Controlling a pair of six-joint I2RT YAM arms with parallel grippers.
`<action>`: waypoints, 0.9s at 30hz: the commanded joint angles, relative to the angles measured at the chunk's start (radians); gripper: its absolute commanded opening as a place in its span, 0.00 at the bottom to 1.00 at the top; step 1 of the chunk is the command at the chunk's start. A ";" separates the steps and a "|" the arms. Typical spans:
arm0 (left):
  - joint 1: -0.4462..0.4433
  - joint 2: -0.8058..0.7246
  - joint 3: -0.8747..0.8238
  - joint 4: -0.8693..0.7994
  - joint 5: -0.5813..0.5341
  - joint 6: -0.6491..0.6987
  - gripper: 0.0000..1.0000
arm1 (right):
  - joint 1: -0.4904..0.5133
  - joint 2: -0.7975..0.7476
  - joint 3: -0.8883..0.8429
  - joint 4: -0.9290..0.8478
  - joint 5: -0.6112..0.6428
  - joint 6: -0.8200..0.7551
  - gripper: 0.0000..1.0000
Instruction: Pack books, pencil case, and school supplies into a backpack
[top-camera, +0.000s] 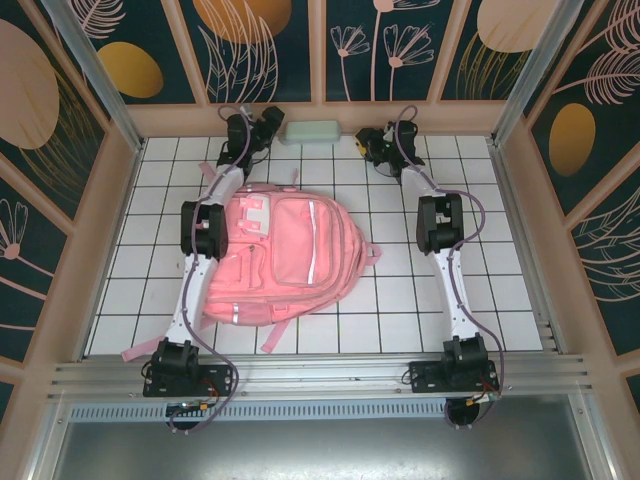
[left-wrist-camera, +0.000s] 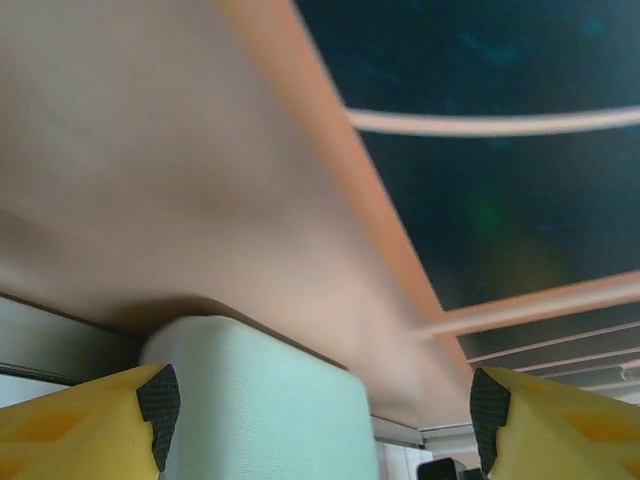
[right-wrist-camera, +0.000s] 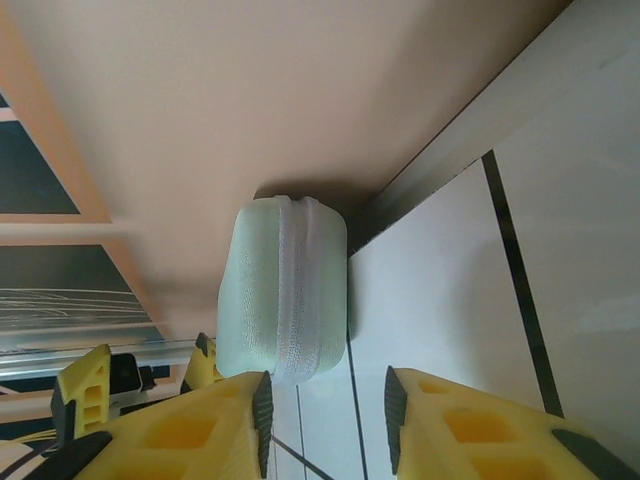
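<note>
The left gripper (top-camera: 268, 124) is at the tabletop's (top-camera: 480, 300) far edge, its fingers (left-wrist-camera: 158, 402) apart with one end of the pencil case (top-camera: 312, 131) showing between them. The case lies tight against the back wall (top-camera: 330, 112). The right gripper (top-camera: 368, 146), fingers (right-wrist-camera: 262, 410) also apart, faces the case's other end. The backpack (top-camera: 285, 262) lies flat, left of centre, and the left arm crosses its edge.

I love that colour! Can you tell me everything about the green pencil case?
The pencil case is pale mint green, oblong with rounded corners, and looks like textured fabric. A paler band, probably its zip, runs around the middle; it looks closed. It lies flat on the white tiled table at the far edge, against the peach wall. The open left gripper is just short of one end and the open right gripper faces the other; I cannot tell if either touches it.
</note>
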 joint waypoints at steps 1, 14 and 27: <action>-0.030 0.062 0.010 0.036 -0.016 -0.024 0.77 | 0.003 0.026 0.033 0.030 0.000 0.015 0.37; -0.073 0.027 -0.022 -0.169 0.043 0.062 0.70 | -0.013 -0.005 0.009 -0.030 -0.056 -0.010 0.38; -0.105 0.016 -0.038 -0.140 0.081 0.034 0.69 | -0.015 0.111 0.117 0.070 0.015 0.064 0.51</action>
